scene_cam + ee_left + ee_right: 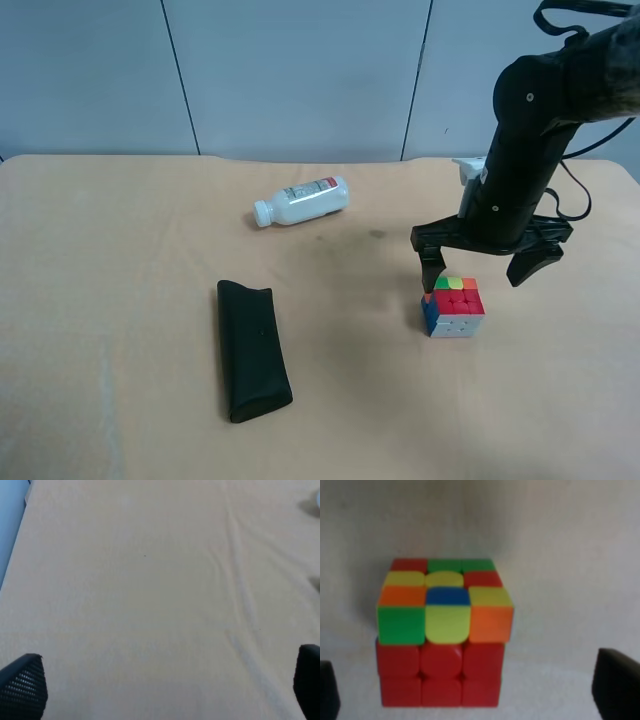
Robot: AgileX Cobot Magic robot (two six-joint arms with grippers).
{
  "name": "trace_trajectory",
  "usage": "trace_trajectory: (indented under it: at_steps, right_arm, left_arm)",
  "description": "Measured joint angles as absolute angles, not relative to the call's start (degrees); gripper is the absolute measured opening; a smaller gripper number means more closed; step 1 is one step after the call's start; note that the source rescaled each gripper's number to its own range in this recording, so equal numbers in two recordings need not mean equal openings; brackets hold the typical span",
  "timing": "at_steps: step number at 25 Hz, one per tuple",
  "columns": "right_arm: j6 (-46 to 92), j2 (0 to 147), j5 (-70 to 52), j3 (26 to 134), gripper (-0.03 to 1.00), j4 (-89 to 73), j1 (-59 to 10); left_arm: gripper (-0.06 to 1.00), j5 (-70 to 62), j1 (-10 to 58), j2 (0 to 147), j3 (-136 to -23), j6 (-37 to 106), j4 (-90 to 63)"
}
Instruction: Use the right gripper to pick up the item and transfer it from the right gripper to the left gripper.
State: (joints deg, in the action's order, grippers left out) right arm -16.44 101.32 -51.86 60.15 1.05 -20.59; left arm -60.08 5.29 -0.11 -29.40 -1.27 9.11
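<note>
The puzzle cube (454, 306) sits on the tan table, with mixed colours on top and a red side. In the right wrist view the cube (442, 632) fills the middle, between the two dark fingertips (616, 685) at the lower corners. My right gripper (478, 270) hangs open just above and behind the cube, its jaws spread wider than the cube and not touching it. My left gripper (165, 692) is open over bare table; it is out of the exterior high view.
A white bottle (300, 201) lies on its side at the back middle. A black pouch (252, 348) lies at the front left of the cube. The table's back edge (300, 158) meets a grey wall.
</note>
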Motion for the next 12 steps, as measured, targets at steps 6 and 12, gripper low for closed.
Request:
trace_trajectory:
  at_steps: [6,12]
  right_arm:
    - [-13.3,104.4,-50.1,60.1,1.0,0.9,-20.6]
    - [-12.1,106.1,-48.4,60.1,1.0,0.0,-20.6]
  left_arm:
    - [1.0,-60.1,5.3,-0.1,-29.4,-1.3,9.1]
    - [1.0,-60.1,5.3,-0.1,-29.4,-1.3,9.1]
